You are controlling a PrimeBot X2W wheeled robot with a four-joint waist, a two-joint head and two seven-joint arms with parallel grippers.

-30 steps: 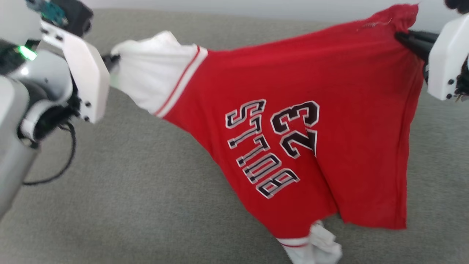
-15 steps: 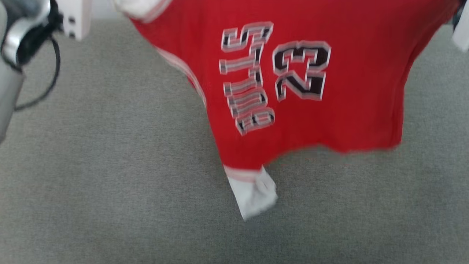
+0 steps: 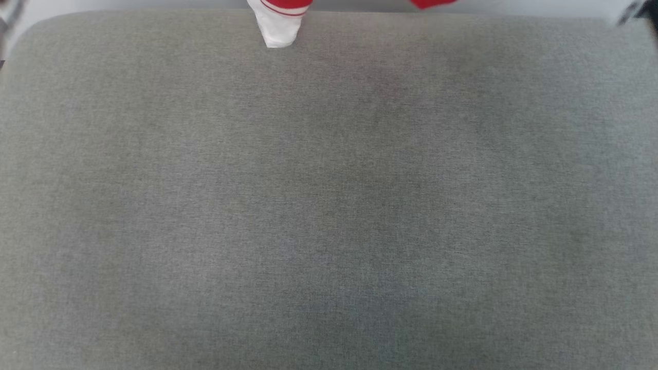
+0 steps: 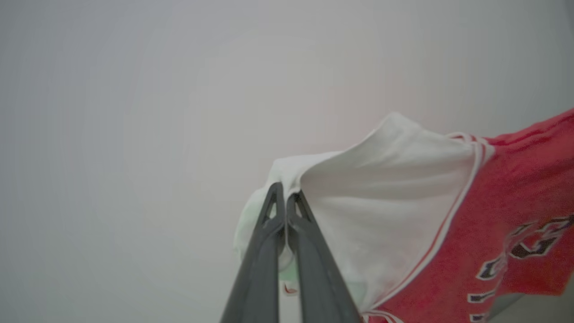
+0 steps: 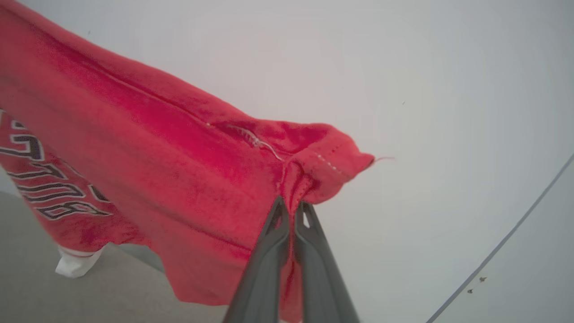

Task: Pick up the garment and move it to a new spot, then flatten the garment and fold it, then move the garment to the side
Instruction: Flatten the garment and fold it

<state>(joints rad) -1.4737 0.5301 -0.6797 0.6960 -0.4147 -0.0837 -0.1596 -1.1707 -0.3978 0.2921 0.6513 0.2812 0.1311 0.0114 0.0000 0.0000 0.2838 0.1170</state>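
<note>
The garment (image 5: 148,166) is a red jersey with black white-outlined lettering, hanging stretched in the air between my two arms. My left gripper (image 4: 284,194) is shut on a white sleeve of the garment (image 4: 385,188). My right gripper (image 5: 292,205) is shut on a bunched red corner at a seam. In the head view, just the lowest tip of the garment (image 3: 279,23) dangles at the top edge, white with red-striped trim, over the far side of the grey surface.
A wide grey fabric-covered surface (image 3: 329,205) spreads below, its far edge rounded at the corners. A plain pale wall (image 4: 134,112) stands behind the hanging jersey.
Both arms have moved up, so the jersey has slid up and almost out of the head view. Both arms have left that view. Both grips on the jersey are unchanged.
</note>
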